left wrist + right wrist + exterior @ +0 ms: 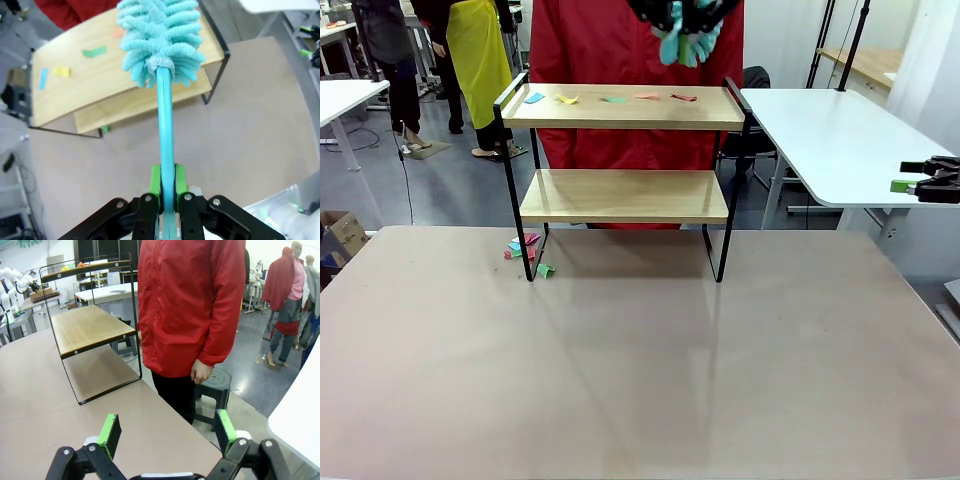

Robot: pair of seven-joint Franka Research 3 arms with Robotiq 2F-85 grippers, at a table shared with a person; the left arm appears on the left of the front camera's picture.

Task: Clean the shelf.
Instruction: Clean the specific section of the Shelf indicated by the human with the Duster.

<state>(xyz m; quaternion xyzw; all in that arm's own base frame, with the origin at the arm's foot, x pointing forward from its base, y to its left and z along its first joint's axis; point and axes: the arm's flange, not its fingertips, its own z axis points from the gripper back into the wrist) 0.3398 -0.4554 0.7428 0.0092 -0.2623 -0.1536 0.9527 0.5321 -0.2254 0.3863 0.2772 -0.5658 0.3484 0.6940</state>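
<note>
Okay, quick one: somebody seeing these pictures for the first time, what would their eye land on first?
A fluffy turquoise duster, clamped by its handle in the left gripper, hangs above the shelf. A row of coloured paper scraps lies along the shelf's top board, with a few more scraps on the table by its front left leg. Right behind the shelf stands a person in a bright red jacket.

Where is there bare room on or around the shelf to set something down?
Free: the shelf's lower board, and the table in front of it. Crowded: the top board carries a row of paper scraps, and more scraps lie on the table at its left foot.
</note>
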